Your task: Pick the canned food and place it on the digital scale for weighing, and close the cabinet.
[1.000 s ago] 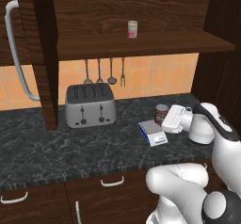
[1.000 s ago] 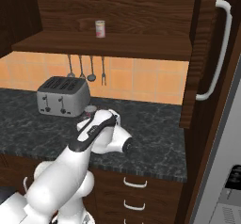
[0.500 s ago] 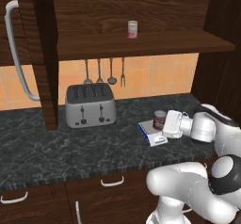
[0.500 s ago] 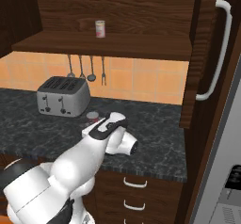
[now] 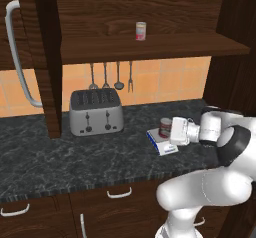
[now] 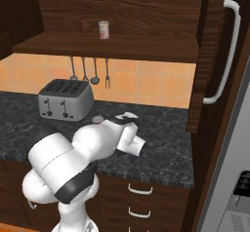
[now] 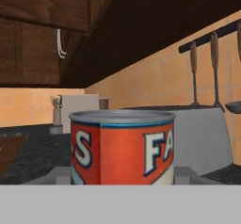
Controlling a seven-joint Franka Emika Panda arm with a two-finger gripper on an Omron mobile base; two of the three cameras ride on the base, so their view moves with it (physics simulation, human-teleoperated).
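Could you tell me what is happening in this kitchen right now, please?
The white robot arm has its gripper shut on the canned food, holding it upright on or just above the digital scale on the dark counter, right of the toaster. The cabinet above is open, its doors swung out to both sides, and a paler tin stands on its shelf. Closing it remains to be done.
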